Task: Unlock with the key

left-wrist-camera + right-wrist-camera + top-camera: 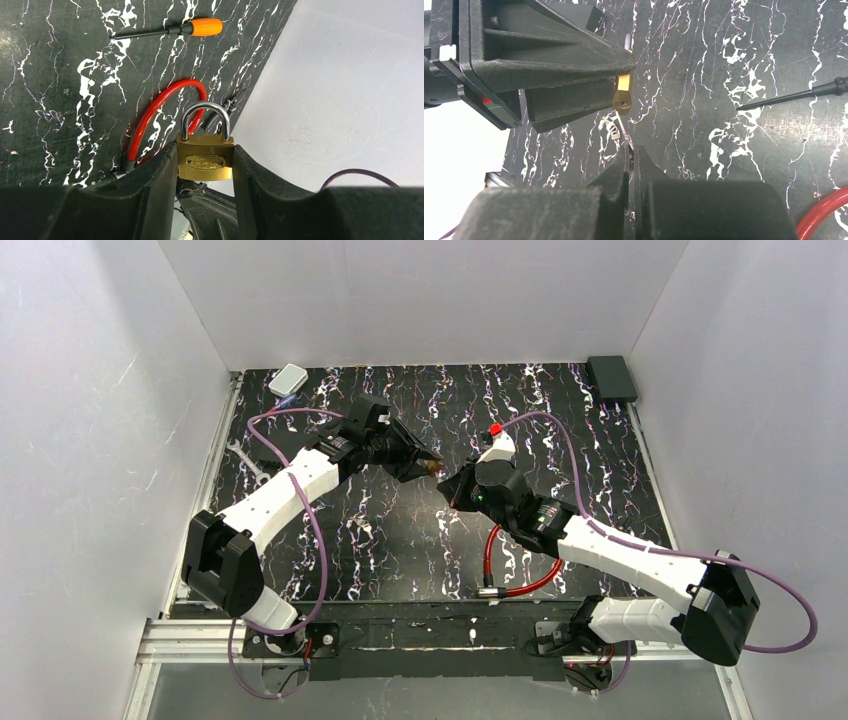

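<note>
Silver key [623, 131] at the brass padlock's [205, 157] underside
The left gripper [205, 150] clamps the padlock's body; the right gripper [633, 152], pinched nearly closed, holds the key just below it

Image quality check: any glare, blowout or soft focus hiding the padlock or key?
Top external: evenly lit, but the padlock is just a tiny brass speck. Left wrist: padlock sharp, small glint on its shackle; the left claw in the foreground is dark and soft. Right wrist: the key is thin and slightly blurred against the busy table; lower-left corner blown out white.
</note>
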Controlling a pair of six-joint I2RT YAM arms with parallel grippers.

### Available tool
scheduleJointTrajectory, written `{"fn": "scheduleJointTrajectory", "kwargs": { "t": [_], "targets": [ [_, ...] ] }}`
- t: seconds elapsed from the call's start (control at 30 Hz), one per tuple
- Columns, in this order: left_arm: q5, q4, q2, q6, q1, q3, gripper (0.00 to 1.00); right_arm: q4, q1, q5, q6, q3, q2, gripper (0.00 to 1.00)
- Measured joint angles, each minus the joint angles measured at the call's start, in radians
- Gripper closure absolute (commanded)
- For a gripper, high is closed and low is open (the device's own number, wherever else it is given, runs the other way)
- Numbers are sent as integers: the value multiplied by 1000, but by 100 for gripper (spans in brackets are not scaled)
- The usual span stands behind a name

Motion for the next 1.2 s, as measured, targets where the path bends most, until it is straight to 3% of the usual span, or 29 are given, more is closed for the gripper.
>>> {"fn": "scheduleJointTrajectory", "kwargs": {
  "t": [1.2],
  "targets": [
    [2, 42, -2, 7, 0, -17, 100, -39, -8, 32, 8, 47, 24, 99]
  ]
}}
